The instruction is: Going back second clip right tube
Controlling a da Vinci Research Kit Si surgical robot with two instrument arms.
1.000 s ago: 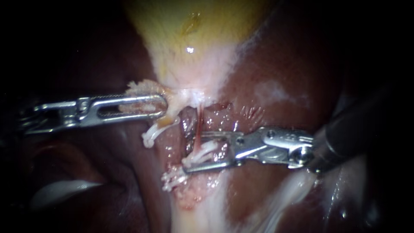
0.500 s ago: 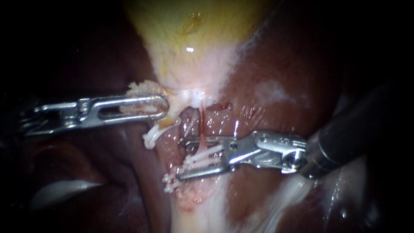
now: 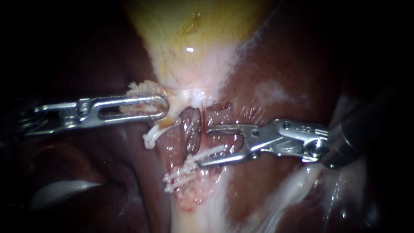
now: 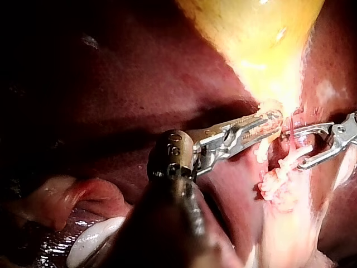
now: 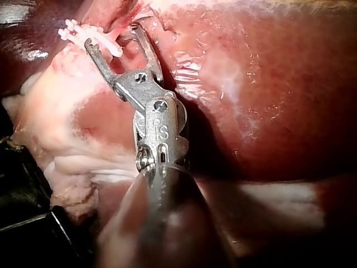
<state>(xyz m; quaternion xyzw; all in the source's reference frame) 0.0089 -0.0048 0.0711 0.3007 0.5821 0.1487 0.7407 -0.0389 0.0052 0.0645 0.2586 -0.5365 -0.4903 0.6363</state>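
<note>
There are two instruments, one from each side. The left instrument [image 3: 144, 105] reaches the foot of the single yellow gallbladder [image 3: 194, 30]. Its jaws are closed on a frayed pale flap [image 3: 142, 89] at the gallbladder's neck. The left wrist view shows the same hold [image 4: 266, 124] on the flap [image 4: 272, 106].

The right instrument [image 3: 205, 146] lies across the dark red liver [image 3: 276, 64]. Its jaws stand apart with a clear gap and grip nothing. A thin red tube [image 3: 201, 123] runs down from the neck. It passes just beyond the jaw tips towards a patch of raw pale tissue.

I count two right clips [image 3: 177, 177] on this tube, both white and lying side by side across it. They sit so close together that the count is not certain. The upper one's far end [image 3: 211, 152] reaches into the gap of the open jaws, close along the lower jaw. In the right wrist view the clips [image 5: 106, 44] lie partly between the spread jaws [image 5: 111, 36], beside the liver [image 5: 268, 84].

One more white clip, the left clip [image 3: 151, 137], sits just under the left jaws, apart from the pair. The left wrist view shows it [image 4: 261, 152] beside the right clips [image 4: 276, 181], with the right instrument [image 4: 298, 149] open next to them.
</note>
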